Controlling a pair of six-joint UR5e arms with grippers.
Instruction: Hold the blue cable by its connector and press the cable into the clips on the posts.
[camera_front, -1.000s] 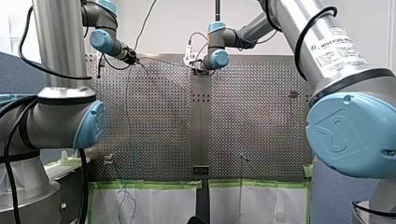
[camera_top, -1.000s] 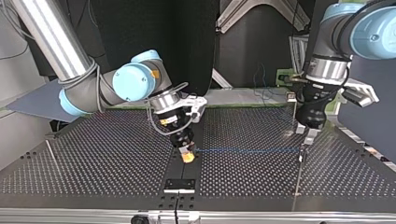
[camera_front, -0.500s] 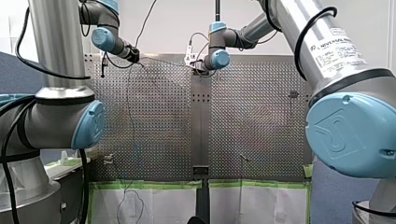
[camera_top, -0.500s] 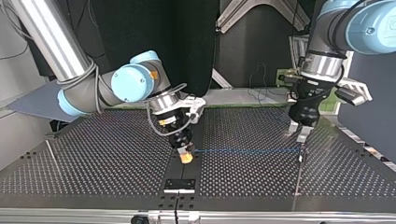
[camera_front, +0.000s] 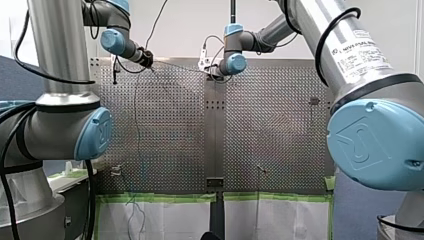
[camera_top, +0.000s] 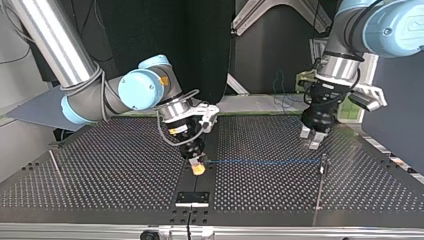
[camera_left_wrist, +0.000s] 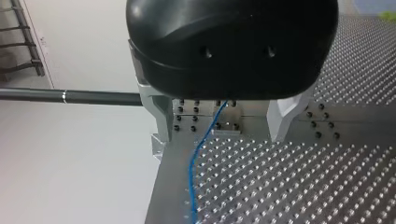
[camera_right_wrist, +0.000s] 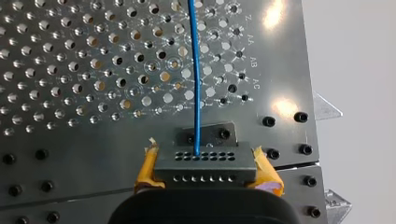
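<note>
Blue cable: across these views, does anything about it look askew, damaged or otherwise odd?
Nothing looks damaged. The blue cable runs straight from the connector, clamped in my right gripper, to the post. Only its slack stands out: in the front view it trails loosely off the edge of the table.

Even bright light, glare patches on perforated table (camera_right_wrist: 283, 105); slightly soft
</note>
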